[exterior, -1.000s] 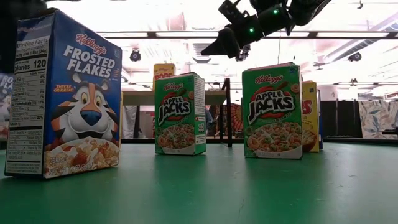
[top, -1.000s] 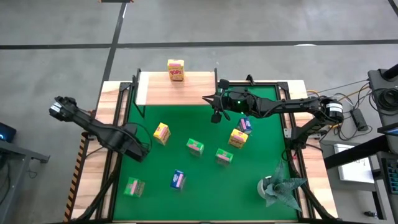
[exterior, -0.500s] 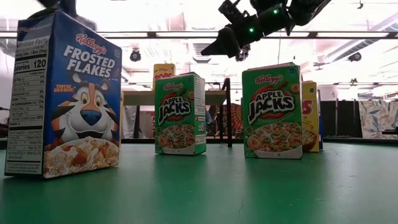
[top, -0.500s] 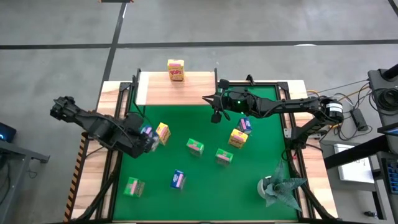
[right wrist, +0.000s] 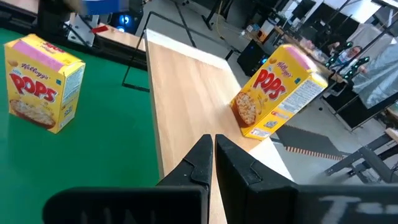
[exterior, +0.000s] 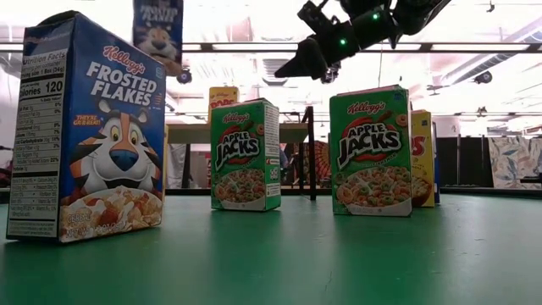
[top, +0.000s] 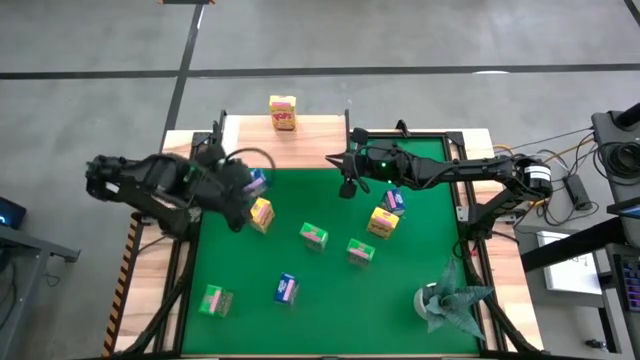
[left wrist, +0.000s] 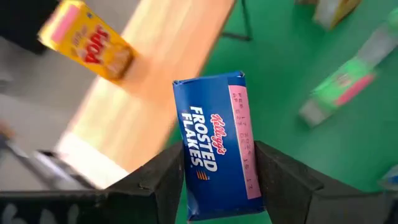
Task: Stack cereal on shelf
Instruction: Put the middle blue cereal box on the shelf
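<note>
My left gripper (top: 245,187) is shut on a blue Frosted Flakes box (left wrist: 217,143), held in the air over the green mat's far left part, near the wooden shelf (top: 300,145). The box also shows high up in the low view (exterior: 158,30). One yellow Pops box (top: 283,112) stands on the shelf. My right gripper (right wrist: 211,149) is shut and empty, hovering by the shelf's right end (top: 338,160). On the mat stand yellow boxes (top: 261,214) (top: 383,222), green boxes (top: 314,236) (top: 361,252) (top: 214,300) and blue boxes (top: 286,289) (top: 393,200). My left gripper pinches the blue box between its two fingers, one finger (left wrist: 165,180) on each broad side (left wrist: 252,168), near one end of the box. The fingers come from the table's left side. The box is lifted clear of the mat and stands upright in the low view.
A grey-green potted plant (top: 447,300) sits at the mat's near right corner. Black metal posts (top: 215,135) stand at the shelf's ends. In the low view a blue box (exterior: 85,127) stands nearest the camera, with two green boxes (exterior: 246,152) (exterior: 373,148) beyond.
My left gripper has gone up and toward the far edge and the shelf, carrying the blue box, which is lifted clear of the mat and now shows high in the low view.
</note>
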{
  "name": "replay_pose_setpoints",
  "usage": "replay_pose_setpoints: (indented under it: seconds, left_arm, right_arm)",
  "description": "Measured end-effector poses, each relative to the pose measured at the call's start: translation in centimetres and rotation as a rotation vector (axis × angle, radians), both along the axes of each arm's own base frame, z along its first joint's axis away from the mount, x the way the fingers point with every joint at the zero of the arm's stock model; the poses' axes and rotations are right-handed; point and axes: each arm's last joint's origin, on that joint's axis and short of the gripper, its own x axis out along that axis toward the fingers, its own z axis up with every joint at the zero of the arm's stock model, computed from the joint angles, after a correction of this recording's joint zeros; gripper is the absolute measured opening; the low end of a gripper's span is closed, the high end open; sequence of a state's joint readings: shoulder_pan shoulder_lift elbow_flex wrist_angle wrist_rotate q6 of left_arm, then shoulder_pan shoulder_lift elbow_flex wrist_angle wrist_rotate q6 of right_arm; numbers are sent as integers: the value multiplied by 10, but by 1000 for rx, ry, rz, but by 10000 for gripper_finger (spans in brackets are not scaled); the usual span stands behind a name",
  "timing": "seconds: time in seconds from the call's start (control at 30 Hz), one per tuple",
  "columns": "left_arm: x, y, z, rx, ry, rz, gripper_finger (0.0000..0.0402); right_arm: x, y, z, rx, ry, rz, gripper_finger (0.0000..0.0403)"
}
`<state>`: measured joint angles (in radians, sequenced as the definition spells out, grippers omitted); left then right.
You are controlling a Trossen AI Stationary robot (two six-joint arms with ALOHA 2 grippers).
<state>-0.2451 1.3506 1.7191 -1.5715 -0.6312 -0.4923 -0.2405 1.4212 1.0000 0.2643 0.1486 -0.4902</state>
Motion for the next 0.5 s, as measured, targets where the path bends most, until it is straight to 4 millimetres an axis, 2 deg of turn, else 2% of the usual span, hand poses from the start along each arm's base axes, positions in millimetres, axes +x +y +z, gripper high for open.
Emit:
replay_pose_setpoints:
  seconds: [0.3,0.5]
  left_arm:
    - [3,63,6,183,138,-48,168]
    - [-7,110,10,141,124,-42,168]
  right_arm:
    - [0,0,-1,12,2,-1,9]
    - [0,0,-1,12,2,-1,9]
